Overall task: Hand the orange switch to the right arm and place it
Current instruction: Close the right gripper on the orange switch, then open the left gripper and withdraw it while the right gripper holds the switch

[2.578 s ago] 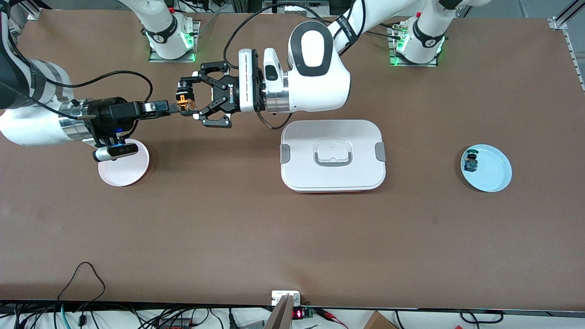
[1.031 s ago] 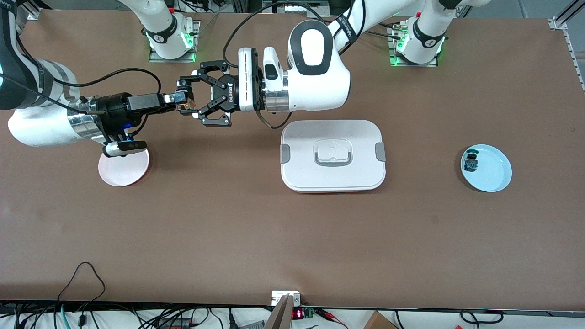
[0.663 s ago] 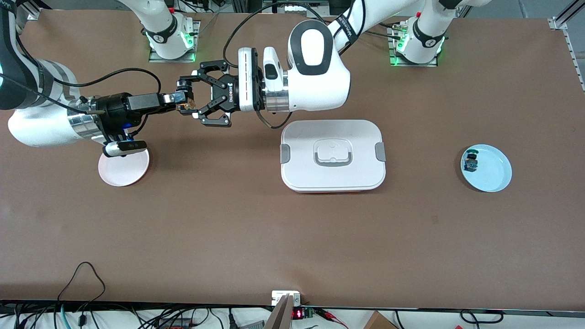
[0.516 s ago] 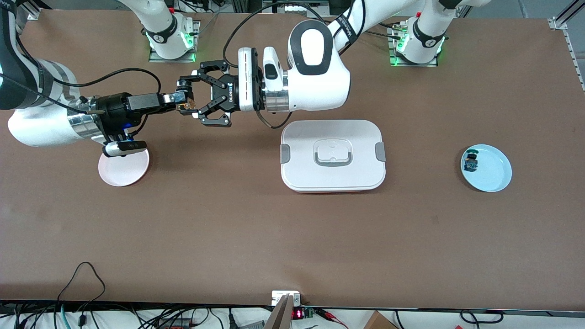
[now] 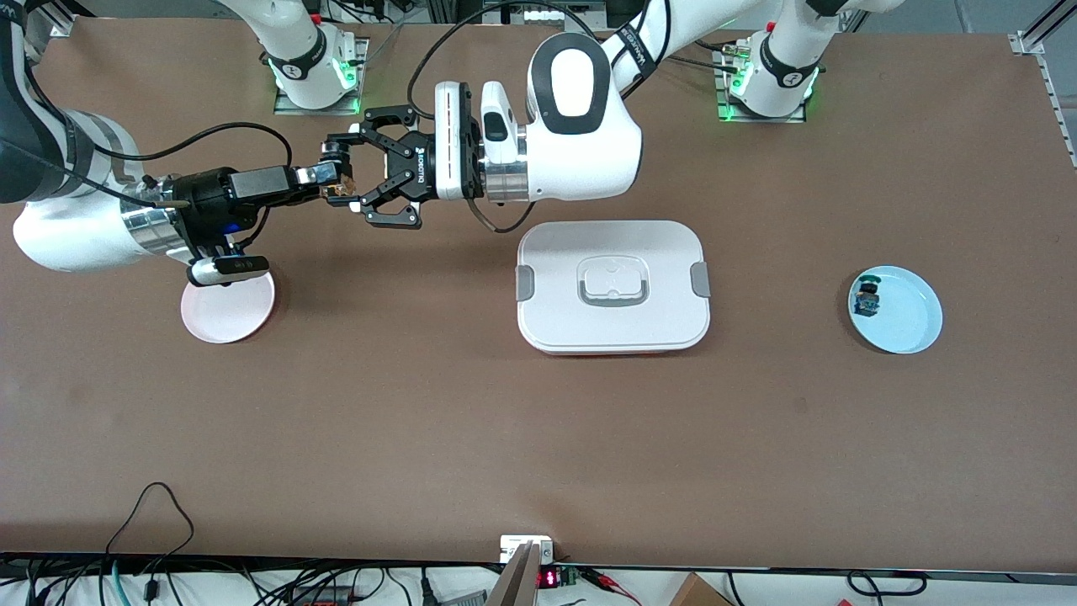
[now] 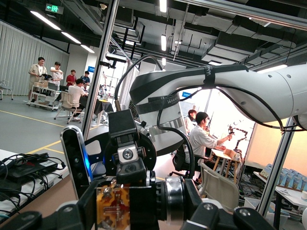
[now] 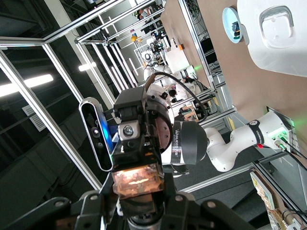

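The orange switch [image 5: 339, 190] is up in the air over the table, toward the right arm's end, gripped by both arms. My left gripper [image 5: 343, 179] is shut on it end to end, with one pad against the orange body in the left wrist view [image 6: 112, 208]. My right gripper [image 5: 331, 177] meets it head-on and is shut on the orange body [image 7: 139, 179], its fingers [image 7: 109, 189] flanking it without a gap. The right gripper's upper finger [image 6: 125, 160] sits on top of the switch. Most of the switch is hidden in the front view.
A pink plate [image 5: 231, 311] lies under the right wrist, nearer to the front camera. A white lidded container [image 5: 612, 337] stands mid-table. A light blue plate [image 5: 913, 324] with a small blue-green part [image 5: 865, 300] lies toward the left arm's end.
The right gripper has rolled and moved in onto the switch that the left gripper held. In the last half second both grippers shifted slightly together toward the robots' bases.
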### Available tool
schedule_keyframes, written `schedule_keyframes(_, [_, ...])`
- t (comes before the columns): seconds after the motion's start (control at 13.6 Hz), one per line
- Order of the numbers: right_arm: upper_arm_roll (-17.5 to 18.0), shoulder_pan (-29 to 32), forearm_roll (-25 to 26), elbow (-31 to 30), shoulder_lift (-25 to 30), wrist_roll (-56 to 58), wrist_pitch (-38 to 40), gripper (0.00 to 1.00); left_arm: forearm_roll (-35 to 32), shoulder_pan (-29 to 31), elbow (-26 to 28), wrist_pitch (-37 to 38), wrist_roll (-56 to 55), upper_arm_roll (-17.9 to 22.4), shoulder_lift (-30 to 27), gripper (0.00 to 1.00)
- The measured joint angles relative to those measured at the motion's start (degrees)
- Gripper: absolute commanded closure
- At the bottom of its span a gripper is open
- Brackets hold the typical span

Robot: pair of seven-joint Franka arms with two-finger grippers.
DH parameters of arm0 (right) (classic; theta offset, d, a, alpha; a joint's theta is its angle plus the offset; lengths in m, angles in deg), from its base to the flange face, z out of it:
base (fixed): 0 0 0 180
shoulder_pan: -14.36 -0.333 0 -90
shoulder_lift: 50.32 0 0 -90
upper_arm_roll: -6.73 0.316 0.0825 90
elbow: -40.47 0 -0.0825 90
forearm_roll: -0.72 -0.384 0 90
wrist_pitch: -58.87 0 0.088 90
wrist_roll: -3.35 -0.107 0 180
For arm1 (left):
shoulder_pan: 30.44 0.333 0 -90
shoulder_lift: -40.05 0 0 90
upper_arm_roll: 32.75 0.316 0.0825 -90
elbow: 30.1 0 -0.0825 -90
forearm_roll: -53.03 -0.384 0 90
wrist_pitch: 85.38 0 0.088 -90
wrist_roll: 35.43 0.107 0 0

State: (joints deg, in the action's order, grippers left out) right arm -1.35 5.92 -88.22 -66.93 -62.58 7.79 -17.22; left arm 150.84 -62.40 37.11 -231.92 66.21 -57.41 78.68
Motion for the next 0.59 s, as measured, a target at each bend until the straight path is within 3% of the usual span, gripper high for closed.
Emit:
schedule_keyframes(0.07, [0.0, 0.0, 0.0, 0.0, 0.0, 0.0, 0.01, 0.9, 0.0, 0.0, 0.0, 0.0, -0.04, -0.01, 0.0, 0.01])
schedule_keyframes(0.59, [-0.16, 0.07, 0.0, 0.0, 0.0, 0.0, 1.22, 0.91, 0.0, 0.22, -0.02, -0.24, -1.02, -0.03, 0.0, 0.0])
